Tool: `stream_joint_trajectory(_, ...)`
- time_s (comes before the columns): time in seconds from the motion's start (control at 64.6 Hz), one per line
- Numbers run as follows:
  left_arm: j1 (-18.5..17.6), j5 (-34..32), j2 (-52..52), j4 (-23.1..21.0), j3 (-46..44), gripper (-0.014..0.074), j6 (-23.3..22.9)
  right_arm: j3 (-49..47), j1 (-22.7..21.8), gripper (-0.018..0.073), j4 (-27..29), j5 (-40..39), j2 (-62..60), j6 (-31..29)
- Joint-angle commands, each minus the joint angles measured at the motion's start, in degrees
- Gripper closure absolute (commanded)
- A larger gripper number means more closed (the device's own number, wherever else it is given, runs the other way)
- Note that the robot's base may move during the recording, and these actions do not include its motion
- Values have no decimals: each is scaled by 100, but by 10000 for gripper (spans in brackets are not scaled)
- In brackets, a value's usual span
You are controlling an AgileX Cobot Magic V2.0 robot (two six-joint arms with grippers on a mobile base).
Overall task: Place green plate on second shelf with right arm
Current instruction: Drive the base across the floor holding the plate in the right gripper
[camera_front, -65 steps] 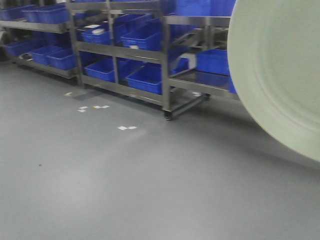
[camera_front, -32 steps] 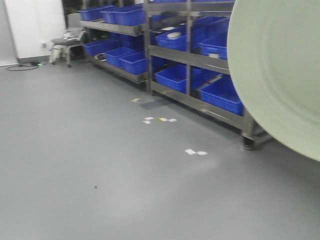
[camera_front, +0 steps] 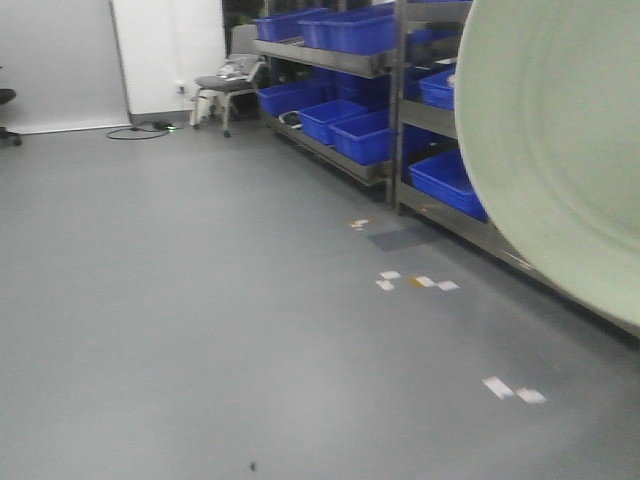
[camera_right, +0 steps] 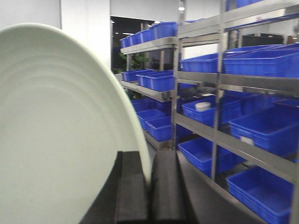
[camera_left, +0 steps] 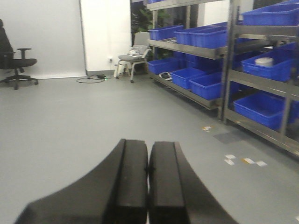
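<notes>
Front view: the green plate (camera_front: 560, 140) stands on edge at the right, before the shelves (camera_front: 330, 60) (blue bins (camera_front: 365, 135) inside). Left wrist view: the left gripper (camera_left: 148, 154) has its jaws pressed together, empty. Right wrist view: the right gripper (camera_right: 149, 172) pinches the plate's rim.

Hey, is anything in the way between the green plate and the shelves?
Nothing visible on the open floor but a few small white scraps. The round pale green plate, gripped edge-on in the right tool, faces metal racks whose shelves hold blue plastic bins, so free shelf space looks scarce.
</notes>
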Motion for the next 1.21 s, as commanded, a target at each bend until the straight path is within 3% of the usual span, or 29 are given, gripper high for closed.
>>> stream_joint_trajectory(0.0, -15, -507, -100, -18, 227, 466, -12, -147, -14, 503, 50, -656, 36, 17)
stream_joint_trajectory(1.191, -15, -507, -100, -18, 227, 466, -12, -147, -14, 503, 50, -656, 36, 17)
